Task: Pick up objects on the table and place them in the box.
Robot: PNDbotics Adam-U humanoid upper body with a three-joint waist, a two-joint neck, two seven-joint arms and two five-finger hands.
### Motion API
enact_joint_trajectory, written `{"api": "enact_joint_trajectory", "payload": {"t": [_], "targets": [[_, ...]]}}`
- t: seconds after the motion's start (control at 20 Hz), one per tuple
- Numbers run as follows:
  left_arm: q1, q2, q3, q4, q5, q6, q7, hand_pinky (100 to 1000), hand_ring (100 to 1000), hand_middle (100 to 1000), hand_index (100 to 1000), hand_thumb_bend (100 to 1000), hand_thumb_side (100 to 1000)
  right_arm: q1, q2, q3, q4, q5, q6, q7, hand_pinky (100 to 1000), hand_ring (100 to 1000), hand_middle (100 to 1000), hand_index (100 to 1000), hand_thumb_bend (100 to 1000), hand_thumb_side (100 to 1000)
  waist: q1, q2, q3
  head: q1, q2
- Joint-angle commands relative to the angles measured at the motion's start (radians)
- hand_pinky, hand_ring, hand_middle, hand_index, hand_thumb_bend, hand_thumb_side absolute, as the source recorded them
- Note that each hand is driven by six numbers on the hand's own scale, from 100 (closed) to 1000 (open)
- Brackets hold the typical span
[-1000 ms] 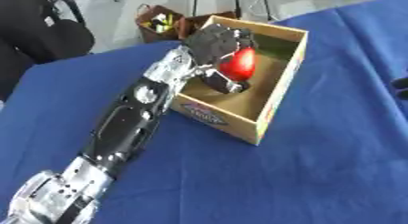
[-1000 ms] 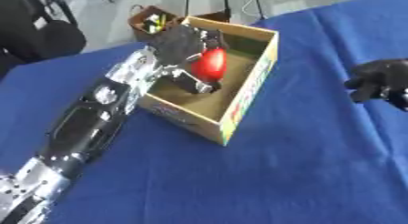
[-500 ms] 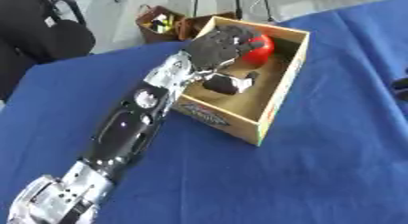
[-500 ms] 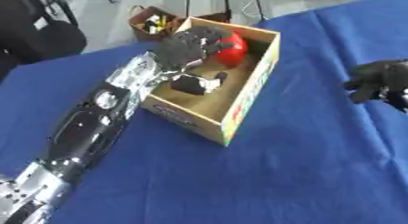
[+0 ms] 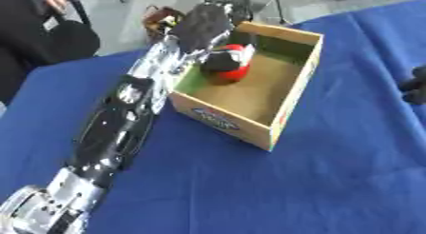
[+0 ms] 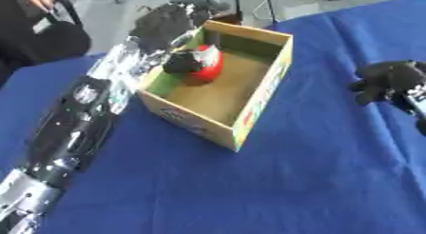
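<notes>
An open cardboard box point(image 5: 287, 102) stands on the blue table point(image 5: 333, 180). Inside it, by the left wall, lies a red round object point(image 5: 236, 69). My left arm runs up from the lower left. My left hand point(image 5: 202, 23) hovers over the box's far left corner, fingers spread and open. Its dark thumb point(image 6: 180, 63) rests against the red object. At the right edge, above the cloth, my right hand point(image 6: 389, 80) hangs idle with relaxed fingers and holds nothing.
Behind the table's far edge sits a small brown basket point(image 5: 159, 19) with yellow-green contents. A black chair stands at the top left beside a person. Blue cloth stretches in front of and to the right of the box.
The red object has gone from my left hand's grasp to the box floor by the left wall. The hand has risen toward the far corner. The camera has not shifted.
</notes>
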Motion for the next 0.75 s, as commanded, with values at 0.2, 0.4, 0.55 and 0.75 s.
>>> {"api": "enact_joint_trajectory", "payload": {"t": [0.2, 0.4, 0.55, 0.75], "targets": [[0.059, 0.097, 0.052, -0.347, 0.355, 0.128, -0.048, 541, 689, 692, 965, 100, 885, -0.001, 0.004, -0.014, -0.019, -0.011, 0.002, -0.023, 736, 752, 494, 754, 100, 849, -0.031, -0.041, 0.029, -0.033, 0.024], [0.123, 0.114, 0.087, -0.517, 0.556, 0.223, -0.068, 426, 593, 600, 939, 100, 909, 0.001, 0.013, -0.018, -0.018, -0.025, 0.003, -0.036, 735, 751, 495, 754, 100, 848, -0.046, -0.052, 0.050, -0.043, 0.033], [0.206, 0.118, 0.127, -0.636, 0.735, 0.291, -0.040, 410, 580, 587, 935, 100, 930, 0.003, 0.018, -0.027, -0.020, -0.018, 0.004, -0.050, 735, 751, 496, 754, 100, 846, -0.061, -0.063, 0.074, -0.055, 0.041], [0.312, 0.123, 0.170, -0.716, 0.880, 0.306, 0.029, 401, 570, 578, 929, 100, 978, 0.000, 0.028, -0.033, -0.023, -0.010, 0.003, -0.069, 735, 750, 496, 753, 100, 843, -0.081, -0.072, 0.102, -0.064, 0.050]]}}
